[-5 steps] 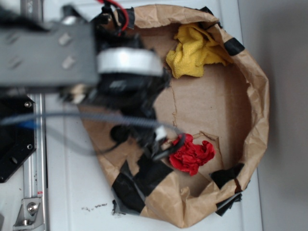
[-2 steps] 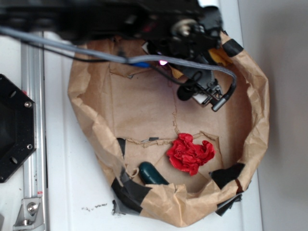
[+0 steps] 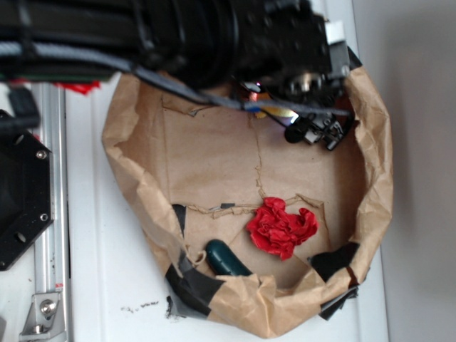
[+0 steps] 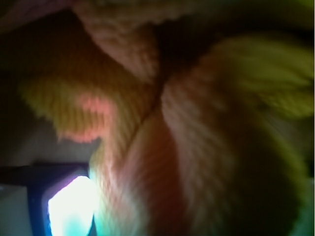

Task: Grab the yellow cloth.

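**Q:** Where is the yellow cloth, and which way does it run?

**A:** My wrist camera is filled with the yellow cloth (image 4: 197, 128), terry ribs and thick folds pressed right up to the lens, dim and tinted. One deep crease runs diagonally from upper centre down toward the lower left. From the exterior view only a small yellow sliver (image 3: 274, 112) peeks out under my arm, at the far end of the paper bag (image 3: 374, 164), opposite the red cloth. The cloth is a bunched heap, and with so little showing I cannot name a long axis for it.

**Q:** How is your arm set?

**A:** My arm reaches across the top of the exterior view, black links and grey cables lying over the bag's far rim. My gripper (image 3: 313, 132) hangs down inside the bag at that far end, right above the yellow sliver.

**Q:** Are the jaws closed on it?

**A:** I cannot tell. The fingers are dark and blurred from outside, and the wrist view shows mostly fabric, with a dark gripper part and a bright glare at lower left.

**Q:** What else is in the bag?

**A:** The bag lies open with a rolled rim patched with black tape (image 3: 196, 285). The red cloth (image 3: 281, 228) sits crumpled near the bag's near end. A dark green object (image 3: 226, 259) lies just beside it, against the taped near wall.
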`<action>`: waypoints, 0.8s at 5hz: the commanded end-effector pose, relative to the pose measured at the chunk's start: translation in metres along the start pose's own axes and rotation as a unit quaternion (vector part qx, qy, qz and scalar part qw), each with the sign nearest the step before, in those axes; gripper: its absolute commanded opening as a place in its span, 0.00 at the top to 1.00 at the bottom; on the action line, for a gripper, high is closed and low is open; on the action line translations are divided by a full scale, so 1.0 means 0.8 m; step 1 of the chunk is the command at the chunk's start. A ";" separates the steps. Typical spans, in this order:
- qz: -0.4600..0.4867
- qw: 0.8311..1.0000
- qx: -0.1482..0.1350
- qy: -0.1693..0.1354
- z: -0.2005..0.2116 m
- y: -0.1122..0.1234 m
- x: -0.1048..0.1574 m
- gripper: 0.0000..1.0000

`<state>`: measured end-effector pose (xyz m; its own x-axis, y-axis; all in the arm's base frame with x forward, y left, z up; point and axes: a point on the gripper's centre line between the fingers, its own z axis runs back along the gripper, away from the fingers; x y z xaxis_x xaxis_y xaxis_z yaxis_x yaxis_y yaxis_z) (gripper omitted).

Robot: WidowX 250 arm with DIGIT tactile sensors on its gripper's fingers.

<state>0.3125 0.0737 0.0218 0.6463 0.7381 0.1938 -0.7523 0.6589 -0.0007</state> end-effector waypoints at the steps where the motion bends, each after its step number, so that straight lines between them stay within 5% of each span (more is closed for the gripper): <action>1: -0.022 0.999 -0.009 -0.033 0.011 0.001 -0.004 1.00; 2: -0.131 0.990 -0.027 -0.050 0.055 0.007 -0.004 1.00; 3: -0.233 0.967 -0.086 -0.052 0.103 0.033 -0.024 1.00; 4: -0.307 0.947 -0.100 0.001 0.134 0.043 -0.057 1.00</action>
<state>0.2418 0.0300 0.1076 0.9600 0.2178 0.1761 -0.2074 0.9753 -0.0758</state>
